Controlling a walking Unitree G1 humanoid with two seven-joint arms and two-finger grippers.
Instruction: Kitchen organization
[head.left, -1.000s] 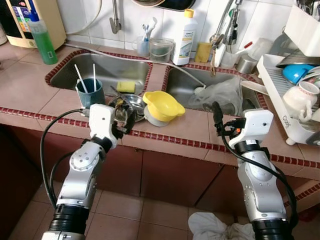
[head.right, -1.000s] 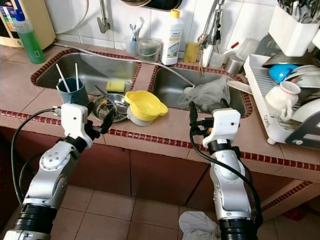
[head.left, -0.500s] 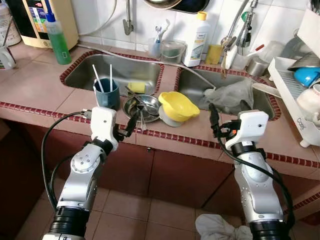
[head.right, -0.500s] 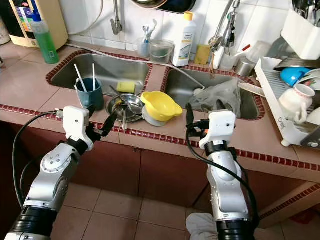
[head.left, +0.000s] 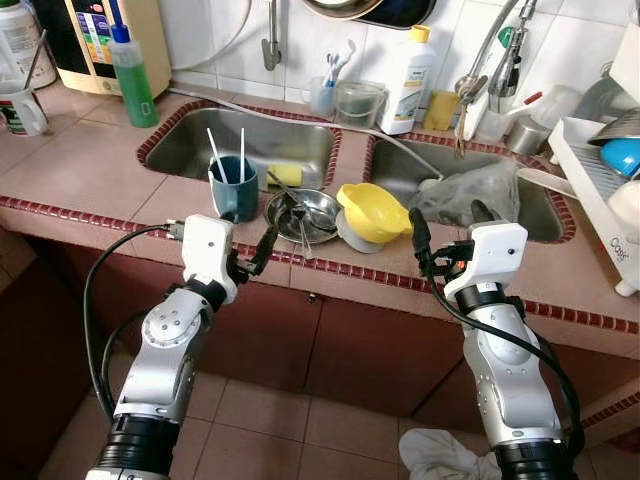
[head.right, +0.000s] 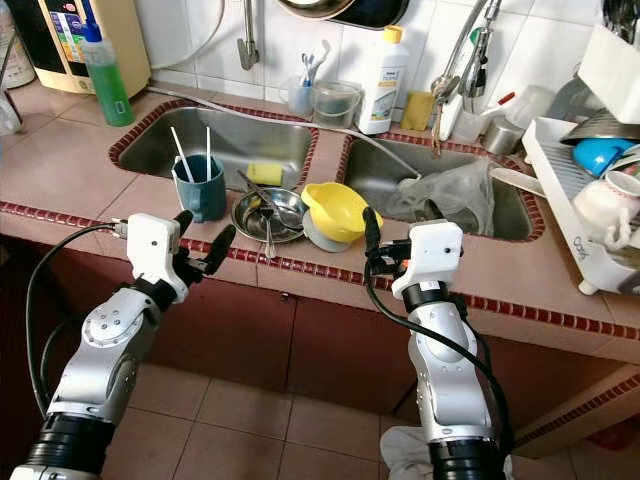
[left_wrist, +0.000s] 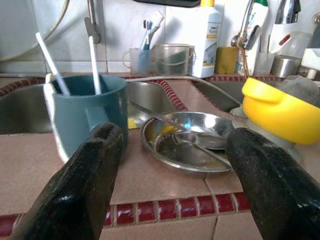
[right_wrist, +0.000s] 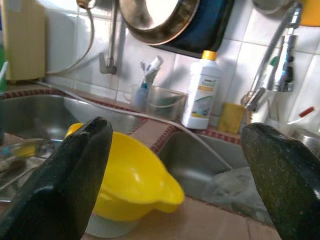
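Observation:
A teal mug (head.left: 233, 190) with two white sticks stands on the tiled counter (head.left: 90, 165) in front of the left sink. Right of it sits a steel bowl (head.left: 305, 212) holding cutlery. Beside that, a yellow bowl (head.left: 375, 210) rests on a pale bowl. My left gripper (head.right: 200, 235) hovers open at the counter's red edge, just short of the mug (left_wrist: 85, 115) and steel bowl (left_wrist: 187, 142). My right gripper (head.left: 445, 228) is open at the counter edge, with the yellow bowl (right_wrist: 132, 182) ahead of it. Neither gripper holds anything.
A clear plastic bag (head.left: 470, 190) lies in the right sink, a yellow sponge (head.left: 287, 175) in the left. A green soap bottle (head.left: 133, 65) and a white detergent bottle (head.left: 410, 68) stand at the back. A dish rack (head.left: 600, 190) is at the right; a cloth (head.left: 440, 455) is on the floor.
The whole picture has shifted, so the camera has moved; the counter items now sit further right in view. Both arms keep their raised stance with fingers open.

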